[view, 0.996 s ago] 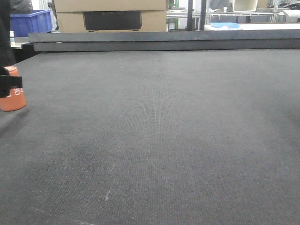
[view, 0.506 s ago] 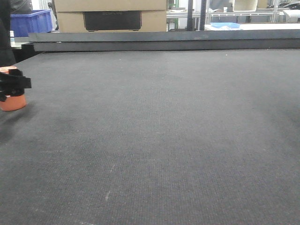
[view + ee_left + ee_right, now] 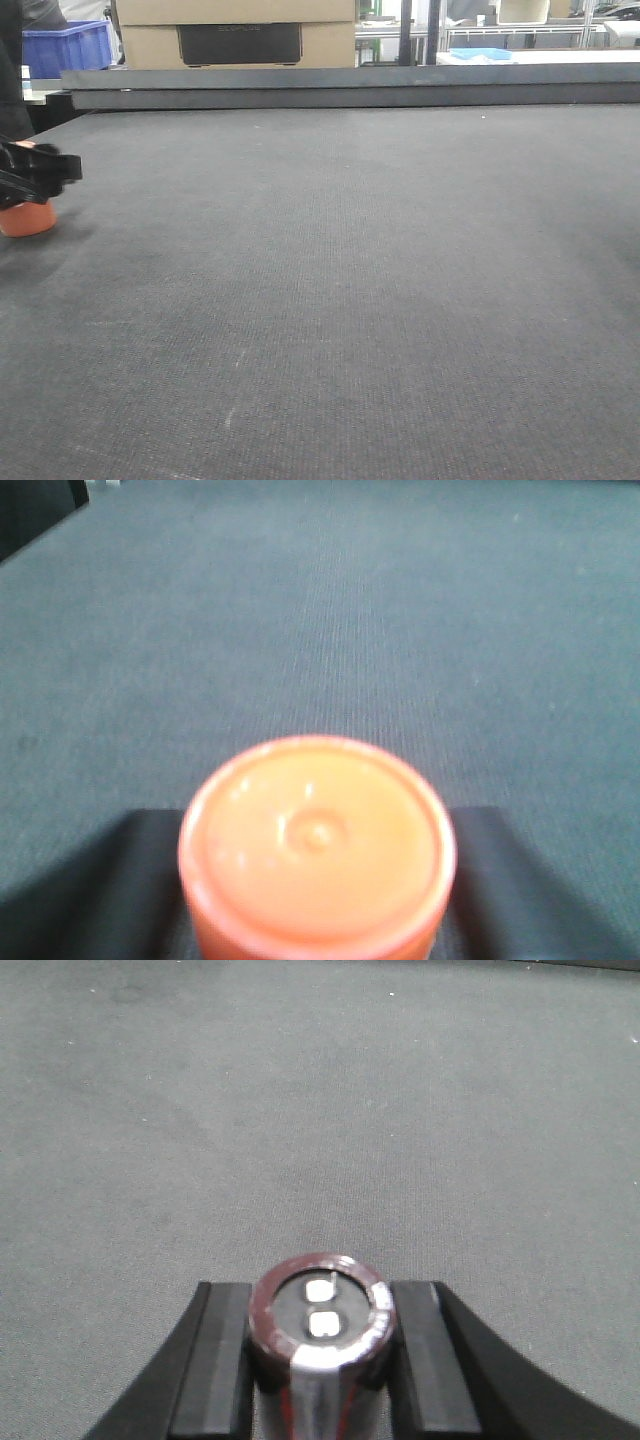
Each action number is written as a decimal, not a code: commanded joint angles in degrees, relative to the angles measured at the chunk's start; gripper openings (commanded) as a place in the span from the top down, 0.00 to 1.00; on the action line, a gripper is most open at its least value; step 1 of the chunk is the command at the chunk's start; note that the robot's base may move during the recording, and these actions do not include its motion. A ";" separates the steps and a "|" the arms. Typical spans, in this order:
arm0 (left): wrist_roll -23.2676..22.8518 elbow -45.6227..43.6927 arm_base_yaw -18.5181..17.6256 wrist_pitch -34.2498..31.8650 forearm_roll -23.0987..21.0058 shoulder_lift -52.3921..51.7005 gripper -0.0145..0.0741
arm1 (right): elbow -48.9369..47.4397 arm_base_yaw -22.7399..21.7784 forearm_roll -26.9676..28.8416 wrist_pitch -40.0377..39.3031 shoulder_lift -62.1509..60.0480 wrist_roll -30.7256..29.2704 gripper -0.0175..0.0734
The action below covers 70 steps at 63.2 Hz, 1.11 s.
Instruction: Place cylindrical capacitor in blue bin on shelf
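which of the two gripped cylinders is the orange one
The orange cylindrical capacitor in the left gripper; the right gripper holds a dark red cylinder with a silver-rimmed top.

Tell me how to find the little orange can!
Look at the big grey table, then along its left side. The orange can stands there upright with the left pincer around its top. Unlike the dark, silver-rimmed cylinder in the right pincer, it is bright orange.

**Left gripper spreads farther across the can**

In the front view, the left gripper (image 3: 45,170) reaches farther right than a second ago and sits slightly higher. It covers more of the cylindrical capacitor (image 3: 27,220). The white print is now hidden, leaving only the orange base showing.
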 commanded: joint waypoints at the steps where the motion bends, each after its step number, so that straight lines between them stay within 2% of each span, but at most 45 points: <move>1: -0.71 -0.36 -0.35 0.03 -0.42 0.08 0.63 | -0.63 0.09 -0.63 -1.79 -0.34 -0.34 0.98; 9: -0.71 -0.36 -0.35 0.20 -0.42 -0.08 0.96 | -0.63 0.09 -0.63 -1.79 -0.34 -0.34 0.98; 20: -0.71 -0.36 -0.35 5.55 -0.30 -5.47 0.96 | -0.63 0.09 -0.63 -1.79 -0.34 -0.34 0.98; 29: -0.71 -0.74 -0.35 13.94 0.29 -15.82 0.96 | -0.63 0.09 -0.63 -1.91 -0.34 -0.34 0.98; 36: -0.59 -3.85 -0.35 27.95 2.79 -25.21 0.96 | -0.63 0.09 -0.63 -1.53 -0.34 -0.34 0.98; 42: -0.47 -8.98 -0.35 42.78 4.82 -32.48 0.96 | -0.63 0.09 -0.63 -0.98 -0.34 -0.34 0.98; 50: -0.47 -16.31 -0.35 58.49 5.33 -39.05 0.96 | -0.63 0.09 -0.63 -0.28 -0.34 -0.34 0.98; 66: 0.00 -27.48 -0.35 83.18 7.42 -44.87 0.96 | -1.29 0.09 -0.63 2.07 -0.34 -0.34 0.98; 70: 0.00 -28.57 -0.35 87.29 7.42 -45.62 0.96 | -1.88 0.09 -0.63 3.46 -0.34 -0.34 0.98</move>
